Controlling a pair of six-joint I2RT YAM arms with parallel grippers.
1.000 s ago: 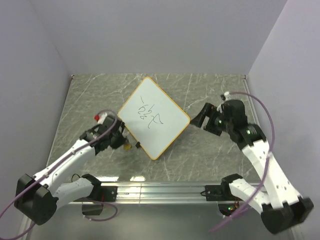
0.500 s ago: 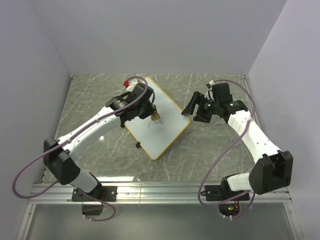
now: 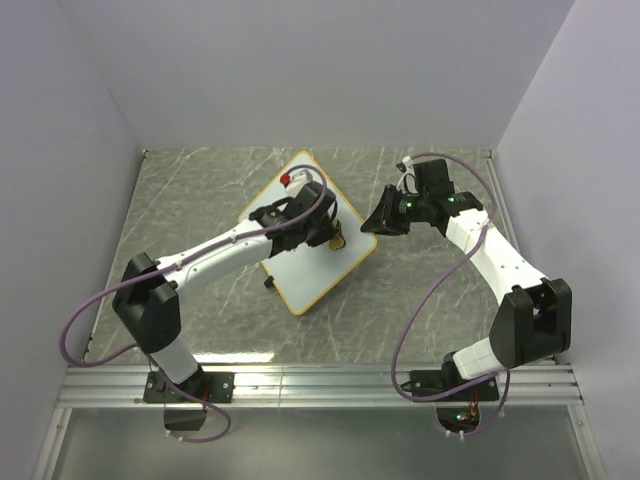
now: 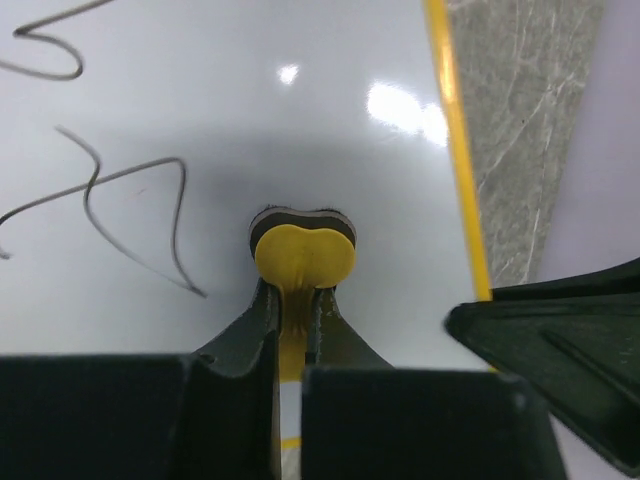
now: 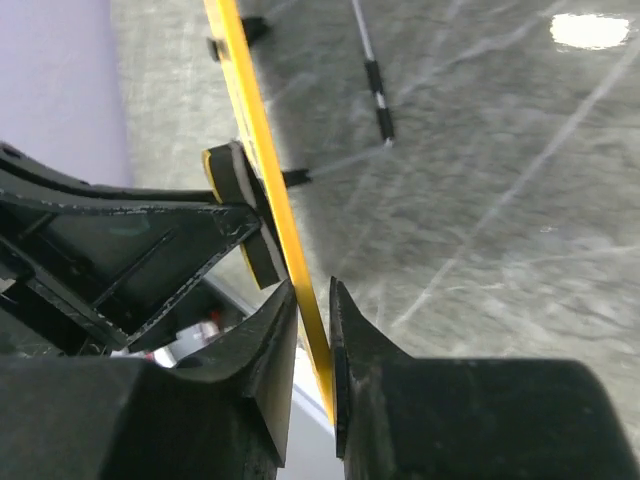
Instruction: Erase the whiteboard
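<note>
Right hand (image 5: 312, 292) seemingly astride whiteboard (image 5: 241, 92) rim

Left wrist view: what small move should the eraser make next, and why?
Probably slide the yellow eraser, held in the left gripper, leftward in this view across the whiteboard: dark scribbles lie there unerased, and the right gripper pinches the board's rim.

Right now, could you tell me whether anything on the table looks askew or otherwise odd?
Only the whiteboard: it sits corner-on, diagonal to the edges of the table, with the right tool pinching its orange rim at the right-hand corner. The left tool presses a yellow eraser on it, beside scribbles. Nothing looks spilled or damaged.
</note>
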